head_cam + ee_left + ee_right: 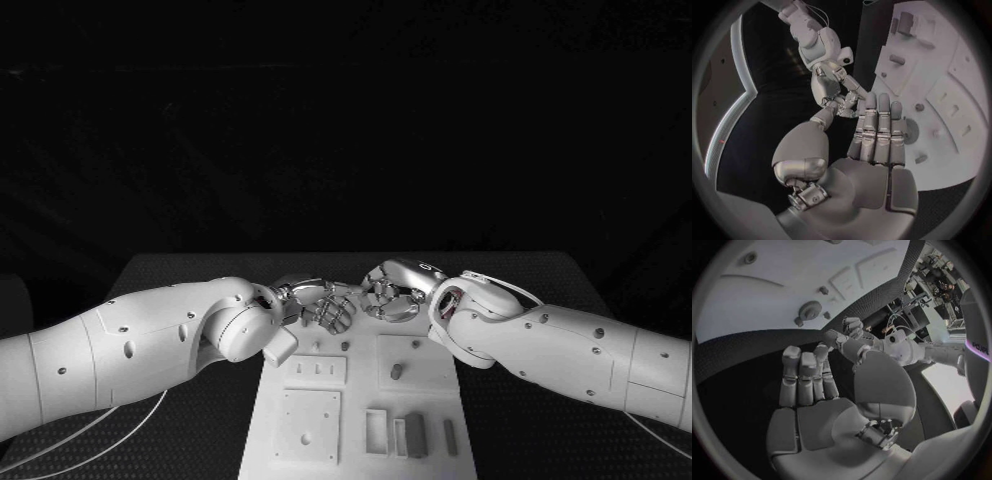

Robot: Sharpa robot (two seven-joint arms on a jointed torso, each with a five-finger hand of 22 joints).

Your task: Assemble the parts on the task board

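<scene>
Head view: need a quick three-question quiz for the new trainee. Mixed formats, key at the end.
1. True or false: the left hand and right hand meet over the near end of the task board.
2. The dark grey part stands: A) in a slot at the board's near end; B) in the left hand; C) atop the right arm.
3. Can you tell whether either hand holds a part?

Key: 1 false, they meet over the far end. 2 A. 3 No, the spot where the hands meet is too crowded to tell.
</scene>
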